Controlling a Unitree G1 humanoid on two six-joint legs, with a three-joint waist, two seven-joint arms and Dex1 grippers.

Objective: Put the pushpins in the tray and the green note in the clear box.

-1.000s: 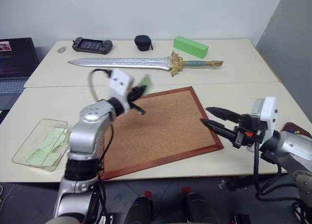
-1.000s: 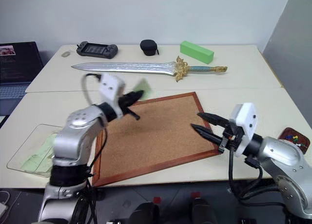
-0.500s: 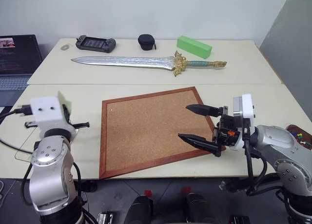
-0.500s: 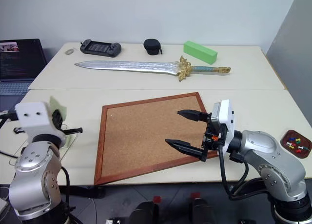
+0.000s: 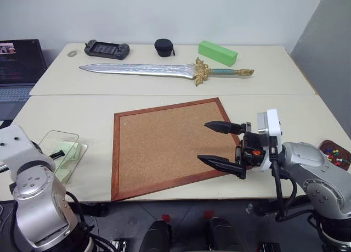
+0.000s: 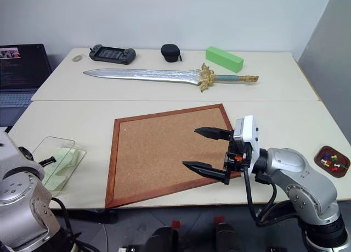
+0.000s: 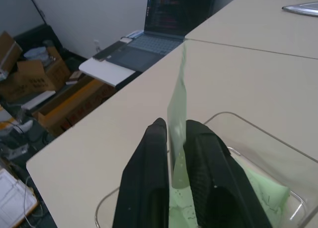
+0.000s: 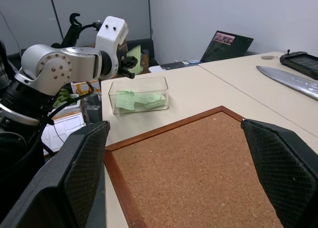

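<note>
Left fingers (image 7: 159, 173) nearly closed, pinching green note (image 7: 177, 114); right fingers (image 6: 207, 133) wide apart, empty.

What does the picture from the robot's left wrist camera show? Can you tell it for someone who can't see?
The left end effector pinches the green note upright between its two black fingers, just above the clear box, which already has green slips in it. The box sits near the edge of a pale table, with a laptop farther back and cardboard boxes on the floor.
</note>
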